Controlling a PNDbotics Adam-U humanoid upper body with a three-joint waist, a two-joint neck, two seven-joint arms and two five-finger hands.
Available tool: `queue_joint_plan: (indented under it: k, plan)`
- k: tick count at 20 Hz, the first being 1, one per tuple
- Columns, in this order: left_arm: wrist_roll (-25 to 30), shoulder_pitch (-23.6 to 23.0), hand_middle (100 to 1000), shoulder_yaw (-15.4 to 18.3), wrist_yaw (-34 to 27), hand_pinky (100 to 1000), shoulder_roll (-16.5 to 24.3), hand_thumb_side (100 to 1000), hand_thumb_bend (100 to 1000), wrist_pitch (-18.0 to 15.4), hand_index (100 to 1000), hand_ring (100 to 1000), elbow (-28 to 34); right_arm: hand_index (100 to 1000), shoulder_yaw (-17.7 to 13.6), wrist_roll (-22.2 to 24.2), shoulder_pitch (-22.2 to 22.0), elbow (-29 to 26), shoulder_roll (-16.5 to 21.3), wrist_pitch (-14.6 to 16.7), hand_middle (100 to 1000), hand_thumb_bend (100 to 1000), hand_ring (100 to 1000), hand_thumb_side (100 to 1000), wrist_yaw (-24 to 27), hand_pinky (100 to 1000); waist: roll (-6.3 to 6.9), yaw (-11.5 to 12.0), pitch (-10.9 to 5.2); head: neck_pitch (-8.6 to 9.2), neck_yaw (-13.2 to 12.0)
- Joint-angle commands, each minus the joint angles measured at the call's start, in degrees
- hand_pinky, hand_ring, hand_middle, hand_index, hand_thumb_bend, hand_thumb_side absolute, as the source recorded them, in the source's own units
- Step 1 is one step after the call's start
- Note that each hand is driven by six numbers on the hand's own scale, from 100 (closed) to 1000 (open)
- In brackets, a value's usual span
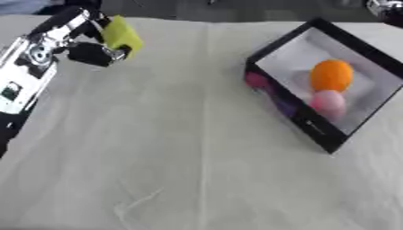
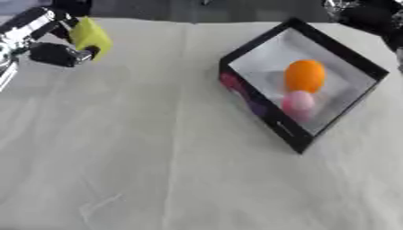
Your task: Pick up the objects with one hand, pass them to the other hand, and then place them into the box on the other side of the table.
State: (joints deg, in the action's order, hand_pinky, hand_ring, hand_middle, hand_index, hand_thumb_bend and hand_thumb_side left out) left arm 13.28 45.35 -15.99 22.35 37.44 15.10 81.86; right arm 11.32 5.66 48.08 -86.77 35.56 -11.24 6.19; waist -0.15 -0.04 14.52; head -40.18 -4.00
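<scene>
The left hand (image 1: 91,47) has its fingers curled round the yellow block (image 1: 122,35), lifted off the table, with the box (image 1: 303,119) well off to its right, while the right hand (image 2: 364,14) moves by the box's far corner, fingers unclear.

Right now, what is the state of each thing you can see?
Left hand: raised at upper left, shut on yellow object.
Yellow object: held, off the table.
Box: open, on the right.
Orange ball: inside box.
Pink ball: inside box, beside orange ball.
Right hand: upper right corner, fingers unclear.
</scene>
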Motion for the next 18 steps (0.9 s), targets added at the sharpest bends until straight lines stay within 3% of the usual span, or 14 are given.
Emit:
queue_joint_plan:
  k: [1, 11, 18]
  plan:
    - [-2.46, 0.51, 641, -0.48, 0.63, 795, -0.07, 291, 249, -1.41, 623, 601, 1.74, 849, 1.08, 1.62, 2.16, -2.18, -0.37, 0.37, 863, 100, 808, 411, -1.27, 887, -0.84, 0.02, -3.08, 0.53, 0.04]
    - [-5.13, 0.08, 638, -2.08, 5.19, 787, -2.01, 270, 261, -4.81, 618, 600, 3.30, 849, 4.58, 5.35, 5.78, -2.86, -5.03, 1.64, 863, 100, 819, 380, -5.34, 889, -1.18, 0.23, -3.42, 0.28, 0.43]
    - [-5.24, -0.29, 637, -2.81, 5.07, 786, -3.18, 270, 260, -5.90, 617, 595, 4.27, 851, 6.91, 8.02, 7.92, -2.67, -8.41, 2.38, 863, 100, 820, 378, -8.52, 889, -1.23, 0.32, -3.67, 0.17, 1.01]
